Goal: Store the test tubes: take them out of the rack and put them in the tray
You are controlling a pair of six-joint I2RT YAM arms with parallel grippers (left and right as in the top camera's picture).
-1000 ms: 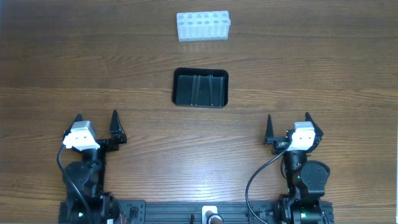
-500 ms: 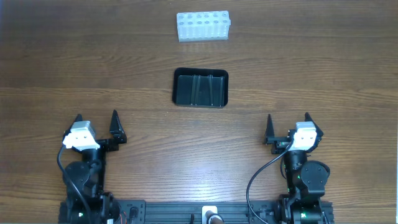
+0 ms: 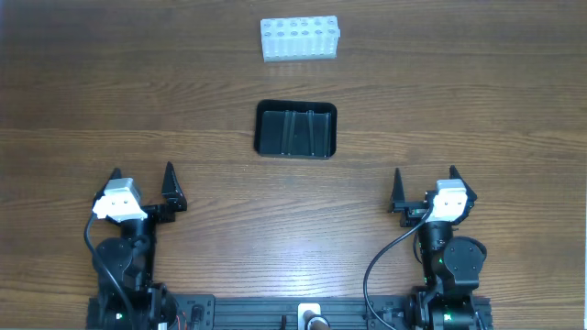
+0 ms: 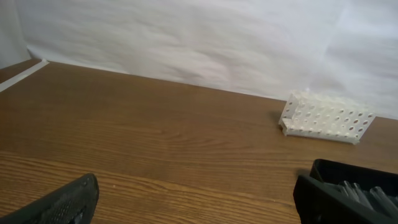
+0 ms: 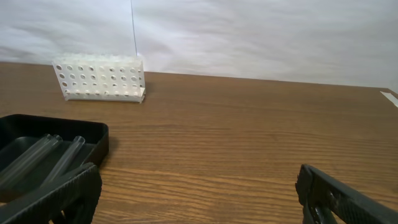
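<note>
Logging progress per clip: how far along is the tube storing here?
Done: clear tubes lie in the black tray. In hand: nothing; left gripper and right gripper sit open near their bases. Left: possibly nothing, no tubes rise above the rack.

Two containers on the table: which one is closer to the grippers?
The black tray, low and open, with clear tubes lying in it. The white rack, with its rows of holes, stands farther back, beyond the tray.
</note>
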